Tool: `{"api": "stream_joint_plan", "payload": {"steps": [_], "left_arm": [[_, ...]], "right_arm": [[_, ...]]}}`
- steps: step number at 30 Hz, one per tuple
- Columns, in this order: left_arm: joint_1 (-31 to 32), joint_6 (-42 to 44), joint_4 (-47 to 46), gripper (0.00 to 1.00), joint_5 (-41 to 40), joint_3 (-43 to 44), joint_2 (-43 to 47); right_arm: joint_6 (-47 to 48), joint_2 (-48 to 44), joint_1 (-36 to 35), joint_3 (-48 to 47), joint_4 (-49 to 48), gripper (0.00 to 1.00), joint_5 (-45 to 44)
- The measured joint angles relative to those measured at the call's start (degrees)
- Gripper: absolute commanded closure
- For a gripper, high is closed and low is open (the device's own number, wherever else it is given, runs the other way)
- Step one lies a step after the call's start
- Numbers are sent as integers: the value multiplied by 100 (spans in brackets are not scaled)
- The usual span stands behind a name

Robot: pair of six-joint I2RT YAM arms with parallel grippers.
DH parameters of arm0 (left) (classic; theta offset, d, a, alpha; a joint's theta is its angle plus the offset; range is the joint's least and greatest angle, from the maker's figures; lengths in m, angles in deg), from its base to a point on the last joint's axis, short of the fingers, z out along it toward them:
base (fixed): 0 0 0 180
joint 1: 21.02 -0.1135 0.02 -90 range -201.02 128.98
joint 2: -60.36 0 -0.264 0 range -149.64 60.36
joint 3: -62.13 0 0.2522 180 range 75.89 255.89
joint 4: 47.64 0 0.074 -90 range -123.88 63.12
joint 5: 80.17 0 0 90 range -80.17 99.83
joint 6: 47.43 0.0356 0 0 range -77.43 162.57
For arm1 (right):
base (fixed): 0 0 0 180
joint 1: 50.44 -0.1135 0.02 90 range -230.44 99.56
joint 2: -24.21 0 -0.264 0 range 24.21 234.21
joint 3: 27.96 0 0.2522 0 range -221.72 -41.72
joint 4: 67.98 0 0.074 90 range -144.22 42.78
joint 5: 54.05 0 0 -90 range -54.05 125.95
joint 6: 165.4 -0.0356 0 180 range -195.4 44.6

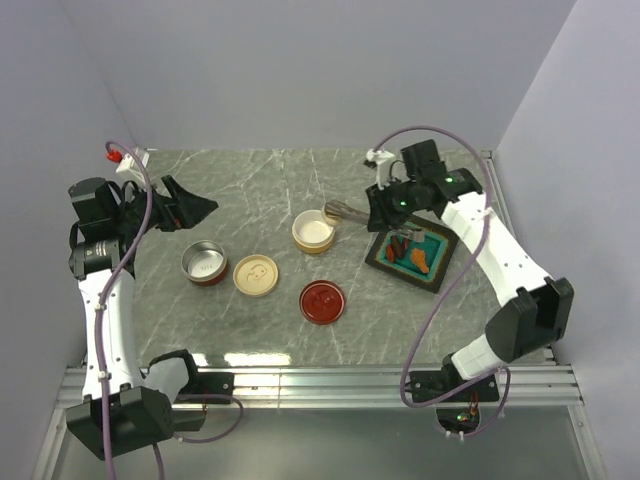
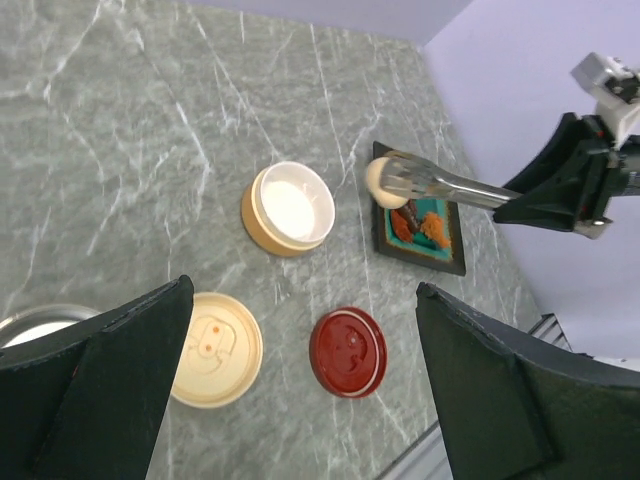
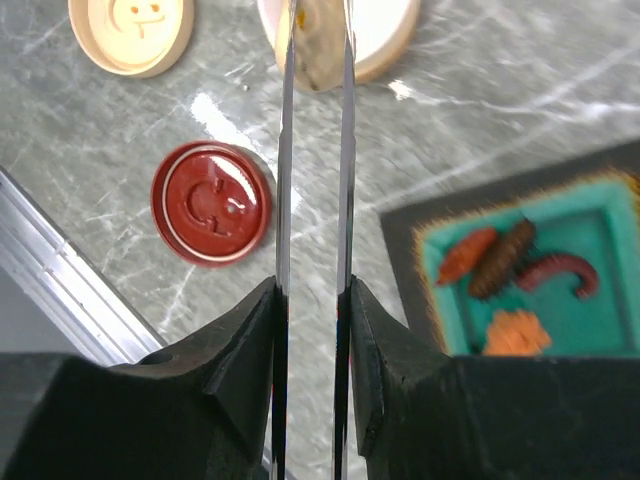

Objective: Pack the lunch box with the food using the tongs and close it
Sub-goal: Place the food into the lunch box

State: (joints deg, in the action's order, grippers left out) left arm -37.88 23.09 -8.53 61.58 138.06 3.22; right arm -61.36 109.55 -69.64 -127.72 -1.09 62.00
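My right gripper point(image 1: 378, 212) point(image 3: 312, 295) is shut on the silver tongs point(image 3: 285, 150) point(image 2: 445, 185), which reach left from it. A tan piece of food point(image 3: 318, 50) point(image 2: 382, 182) is pinched in the tong tips, over the far right rim of the tan, white-lined lunch box bowl point(image 1: 313, 232) point(image 2: 290, 207). More food point(image 3: 500, 265), orange and brown, lies in the teal tray point(image 1: 432, 272) under the right arm. My left gripper point(image 1: 195, 212) point(image 2: 303, 300) hangs open and holds nothing, above the bare table at the left.
A red-walled steel container point(image 1: 204, 263) stands at the left. A cream lid point(image 1: 255, 275) point(image 2: 213, 348) and a red lid point(image 1: 323, 301) point(image 3: 211, 203) lie flat on the marble table in front of the bowl. The metal rail point(image 1: 320, 378) runs along the near edge.
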Motion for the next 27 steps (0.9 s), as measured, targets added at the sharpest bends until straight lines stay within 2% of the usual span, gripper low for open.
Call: {"api": "stream_joint_plan", "payload": {"steps": [10, 27], "left_arm": [[-304, 332, 560, 0, 348, 101, 4], [-348, 514, 673, 1, 581, 118, 2]], "right_arm": [[-267, 885, -756, -15, -595, 61, -374], [-337, 1425, -920, -144, -962, 53, -767]]}}
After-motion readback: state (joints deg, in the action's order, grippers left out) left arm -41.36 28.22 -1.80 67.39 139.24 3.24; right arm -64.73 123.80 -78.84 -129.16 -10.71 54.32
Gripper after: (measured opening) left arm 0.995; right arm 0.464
